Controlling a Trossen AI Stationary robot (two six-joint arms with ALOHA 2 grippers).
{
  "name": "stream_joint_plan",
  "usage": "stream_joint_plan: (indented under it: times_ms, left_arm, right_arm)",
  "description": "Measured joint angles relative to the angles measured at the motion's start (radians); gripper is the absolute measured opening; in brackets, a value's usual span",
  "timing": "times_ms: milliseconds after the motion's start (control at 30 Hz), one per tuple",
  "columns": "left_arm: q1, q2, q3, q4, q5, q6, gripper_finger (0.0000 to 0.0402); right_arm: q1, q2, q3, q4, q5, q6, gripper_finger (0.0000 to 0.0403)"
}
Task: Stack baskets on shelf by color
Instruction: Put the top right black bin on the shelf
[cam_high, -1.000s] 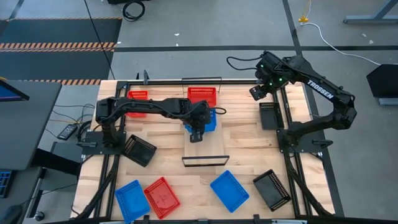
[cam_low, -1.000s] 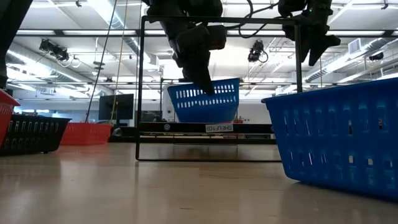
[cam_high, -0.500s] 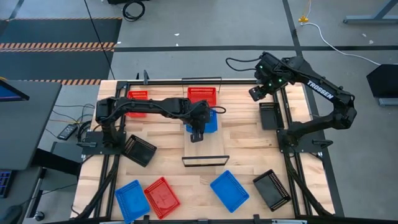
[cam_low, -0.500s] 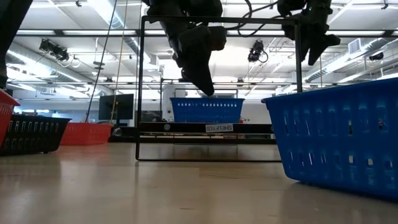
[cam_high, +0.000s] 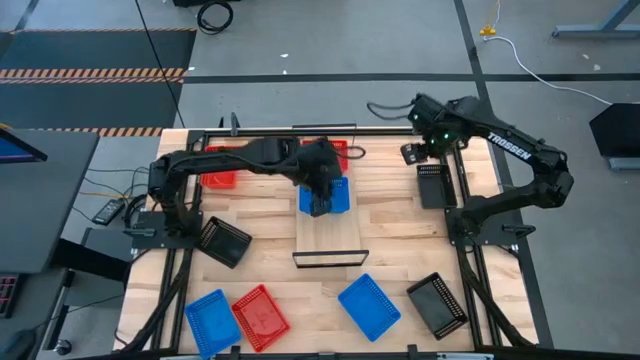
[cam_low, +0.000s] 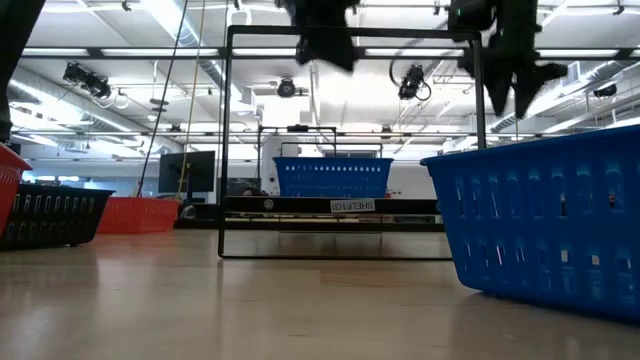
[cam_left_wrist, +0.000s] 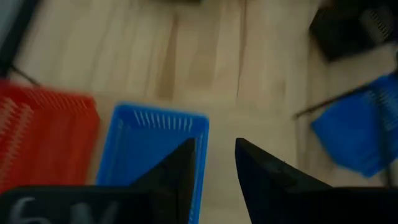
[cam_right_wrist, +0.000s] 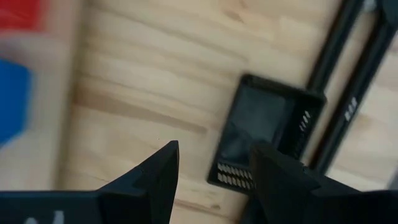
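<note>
My left hand (cam_left_wrist: 214, 163) hangs empty, fingers narrowly parted, just above the blue plastic mesh basket (cam_high: 325, 196) resting on the long light-wood shelf (cam_high: 330, 228), beside the red mesh basket (cam_high: 330, 152). My right hand (cam_right_wrist: 214, 171), half open and empty, hovers over the black mesh basket (cam_high: 432, 184) off the shelf's side, so I judge it the nearer arm for that one.

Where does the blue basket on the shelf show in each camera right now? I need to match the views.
High view: blue basket on the shelf, partly under the left gripper.
Low view: centre, sitting level on the shelf.
Left wrist view: just beyond the open fingers.
Right wrist view: a blurred blue patch at the edge, possibly it.
Shared landmark: the red basket beside it.
</note>
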Motion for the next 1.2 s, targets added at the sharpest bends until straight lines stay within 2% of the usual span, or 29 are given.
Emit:
stream_joint_plan:
  times_ms: [167,267,433,567,700,900,1067,1200]
  left_arm:
    - [0.001,-0.031,0.178,-0.007,-0.013,0.001,0.0122]
    - [0.001,-0.084,0.229,0.020,-0.019,-0.004,0.0120]
    - [0.001,-0.181,0.238,0.130,-0.030,-0.034,0.0119]
    - [0.001,-0.237,0.240,0.149,-0.050,-0.067,0.0121]
    - [-0.002,-0.252,0.237,0.132,-0.063,-0.096,0.0118]
    - [-0.026,-0.260,0.237,0.136,-0.084,-0.138,0.0117]
    - [-0.050,-0.270,0.237,0.125,-0.126,-0.141,0.0117]
    - [-0.110,-0.320,0.236,0.096,-0.283,-0.124,0.0117]
  right_arm:
    - [-0.001,0.001,-0.219,0.088,-0.025,0.010,0.0207]
    - [-0.001,0.001,-0.322,0.150,-0.043,0.000,0.0216]
    - [-0.001,0.001,-0.433,0.268,-0.052,0.033,0.0228]
    - [-0.003,0.000,-0.497,0.378,-0.059,0.047,0.0229]
    - [-0.008,0.000,-0.562,0.497,-0.087,0.087,0.0229]
    - [-0.015,0.001,-0.666,0.556,-0.074,0.119,0.0228]
    - [-0.011,0.001,-0.709,0.587,-0.109,0.073,0.0203]
    - [-0.003,0.001,-0.710,0.592,-0.115,0.035,0.0151]
